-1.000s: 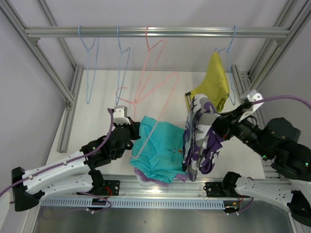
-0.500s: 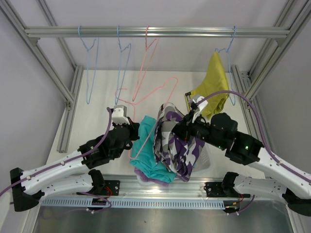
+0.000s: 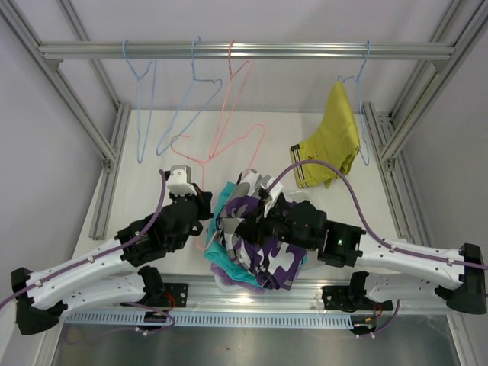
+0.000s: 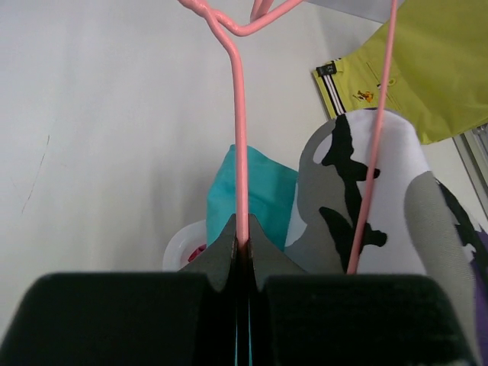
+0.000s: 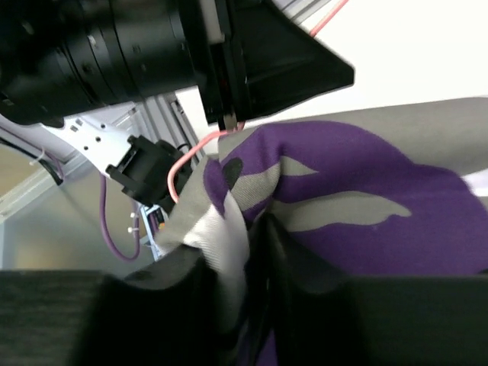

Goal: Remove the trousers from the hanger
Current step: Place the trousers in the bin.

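Observation:
My left gripper (image 4: 242, 232) is shut on the lower wire of a pink hanger (image 4: 238, 114), which it holds tilted above the table (image 3: 229, 149). My right gripper (image 5: 255, 244) is shut on a fold of the purple-grey-white camouflage trousers (image 5: 366, 183). That bundle (image 3: 271, 259) hangs right beside my left gripper (image 3: 207, 217), over the teal trousers (image 3: 221, 255). The hanger's other wire crosses in front of the camouflage cloth (image 4: 381, 198). Mustard yellow trousers (image 3: 335, 133) hang on a blue hanger (image 3: 364, 114) at the right.
Two empty blue hangers (image 3: 141, 107) (image 3: 187, 99) and a second pink hanger (image 3: 231, 84) hang from the top rail (image 3: 305, 50). A white basket (image 4: 183, 244) sits under the teal cloth. Frame posts run along both sides of the table.
The right arm has swung left and down, carrying the camouflage trousers from the right side to over the teal pile. The left gripper and pink hanger shifted slightly left; one blue hanger swings.

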{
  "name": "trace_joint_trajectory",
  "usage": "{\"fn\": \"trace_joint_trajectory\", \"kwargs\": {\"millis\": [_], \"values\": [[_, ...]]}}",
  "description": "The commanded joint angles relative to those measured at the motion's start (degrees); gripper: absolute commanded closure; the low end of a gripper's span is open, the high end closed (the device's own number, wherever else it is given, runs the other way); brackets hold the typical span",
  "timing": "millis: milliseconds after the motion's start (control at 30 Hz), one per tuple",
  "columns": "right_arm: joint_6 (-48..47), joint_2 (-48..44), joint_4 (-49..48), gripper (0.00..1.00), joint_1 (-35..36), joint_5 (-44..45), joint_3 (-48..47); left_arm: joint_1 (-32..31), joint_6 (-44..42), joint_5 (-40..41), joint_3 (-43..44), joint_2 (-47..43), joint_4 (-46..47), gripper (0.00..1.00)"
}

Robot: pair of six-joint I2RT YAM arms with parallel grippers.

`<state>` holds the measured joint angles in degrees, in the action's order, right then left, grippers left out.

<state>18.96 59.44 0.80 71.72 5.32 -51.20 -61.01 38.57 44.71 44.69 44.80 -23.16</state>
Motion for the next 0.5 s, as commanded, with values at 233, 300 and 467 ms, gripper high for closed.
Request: {"fn": "trace_joint_trajectory", "kwargs": {"millis": [233,300,467], "values": [[4.3,0.7,-7.7,0.24,4.3,-1.1,1.4,-0.3,-0.7,-0.4,2.9,-0.9,1.4,1.0],[3.4,-0.5,-5.4,0.22,5.5,-0.8,-1.2,-0.4,-0.9,-0.4,2.9,-0.9,1.4,1.0],[2.5,-6.6,-2.4,0.2,6.0,-2.7,-5.6,-0.3,-1.8,0.2,2.9,-1.2,1.0,1.0]]}}
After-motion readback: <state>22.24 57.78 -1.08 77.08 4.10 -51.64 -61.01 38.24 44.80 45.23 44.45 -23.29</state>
